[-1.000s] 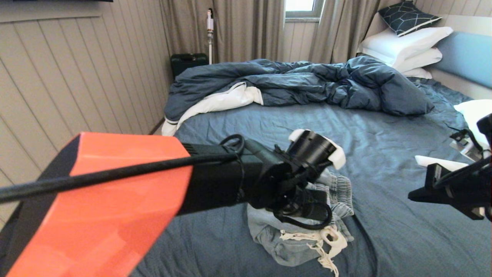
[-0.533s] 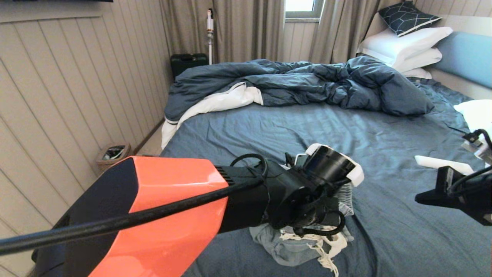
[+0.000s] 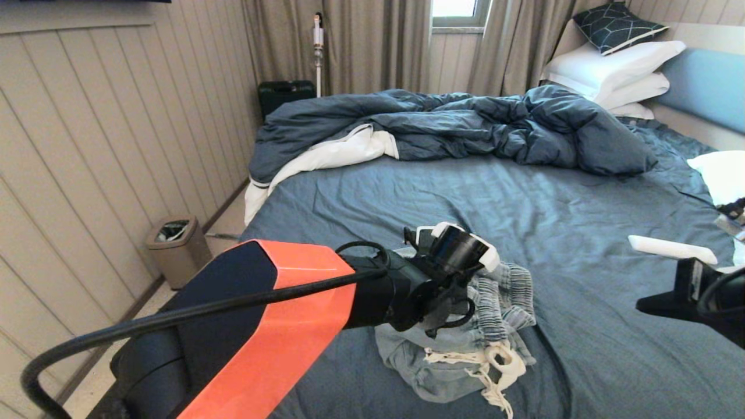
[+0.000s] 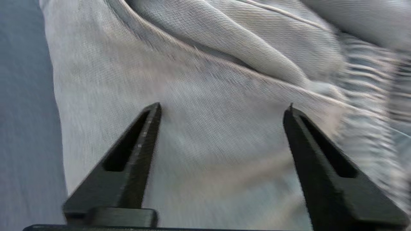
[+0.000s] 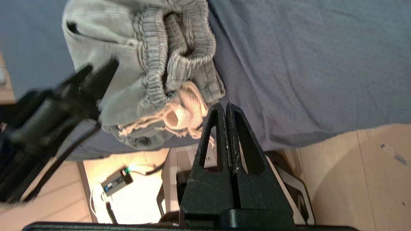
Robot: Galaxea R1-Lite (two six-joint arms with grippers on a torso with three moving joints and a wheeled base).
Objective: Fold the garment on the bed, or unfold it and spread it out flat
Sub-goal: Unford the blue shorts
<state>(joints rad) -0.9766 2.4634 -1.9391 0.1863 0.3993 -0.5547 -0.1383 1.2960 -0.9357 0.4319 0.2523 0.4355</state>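
- Hovering over the crumpled shorts (image 3: 465, 343), lower centre, left gripper (image 4: 221, 109) spreads its fingers wide; pinch one cloth layer near an edge.
- Right gripper (image 5: 226, 106), far right, fingers closed, empty.

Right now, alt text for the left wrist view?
The left tool, open, hangs close over the pale crumpled shorts, its two black fingers apart over the cloth. A strip of dark blue bed shows beside the shorts.
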